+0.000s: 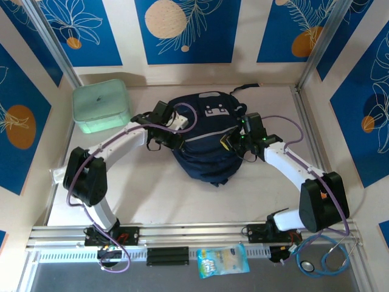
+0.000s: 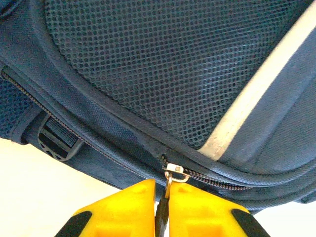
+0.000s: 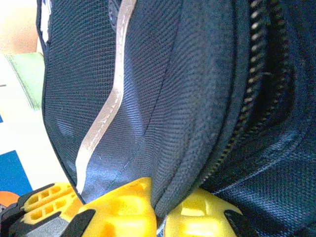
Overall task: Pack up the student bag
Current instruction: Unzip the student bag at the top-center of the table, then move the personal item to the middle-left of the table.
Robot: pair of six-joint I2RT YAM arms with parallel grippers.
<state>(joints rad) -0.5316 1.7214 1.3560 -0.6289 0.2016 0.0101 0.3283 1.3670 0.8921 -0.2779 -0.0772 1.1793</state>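
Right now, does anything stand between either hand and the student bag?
Nothing visible does. The left hand is shut on the zipper pull of the student bag, and the right hand pinches a fold of its navy fabric. The mint green lidded box sits well apart from it.

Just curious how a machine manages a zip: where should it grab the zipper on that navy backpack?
The dark cord pull, pinched between the fingertips. It dangles from the slider on the student bag's side, so come from above on that side, as the left pincer does.
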